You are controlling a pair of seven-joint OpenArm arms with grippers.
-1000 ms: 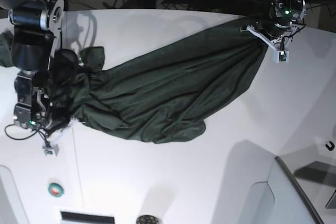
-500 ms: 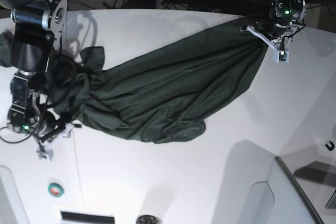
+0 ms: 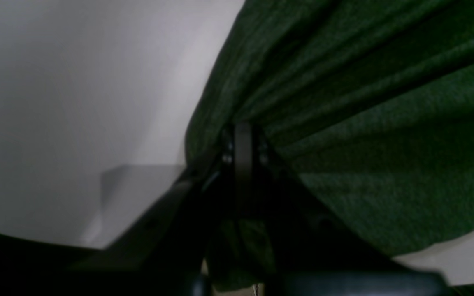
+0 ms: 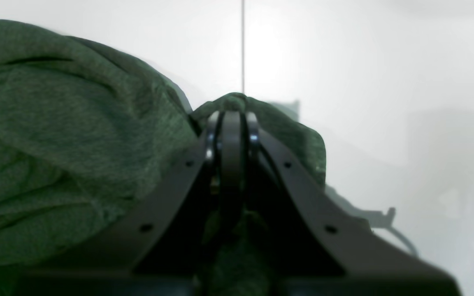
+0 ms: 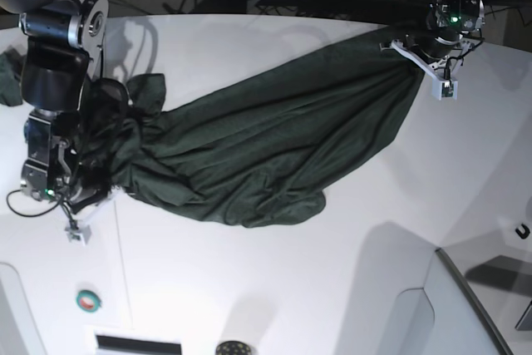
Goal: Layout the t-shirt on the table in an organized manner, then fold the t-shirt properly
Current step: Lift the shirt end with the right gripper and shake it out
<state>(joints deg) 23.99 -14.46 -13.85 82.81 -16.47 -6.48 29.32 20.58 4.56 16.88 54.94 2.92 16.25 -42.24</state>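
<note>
Across the smooth white surface (image 5: 274,288) | dark forest-green knit t-shirt (image 5: 266,155) stretched diagonally, bunched | my left gripper (image 3: 237,135) and right gripper (image 4: 231,119) both clenched on cloth | layout unfinished, folding unstarted

a: base view looks straight down from overhead, far enough off to take in the whole table (image 5: 274,288) and both arms at its two ends.

b: wrist views?

a: each sits low behind its own jaws, facing forward along them, very near. left wrist looks past the left gripper (image 3: 243,139) into the t-shirt (image 3: 364,123); right wrist looks past the right gripper (image 4: 231,123) across cloth and white tabletop.

b: overlap?

a: all three share the t-shirt; base shows both ends, each wrist just one.
</note>
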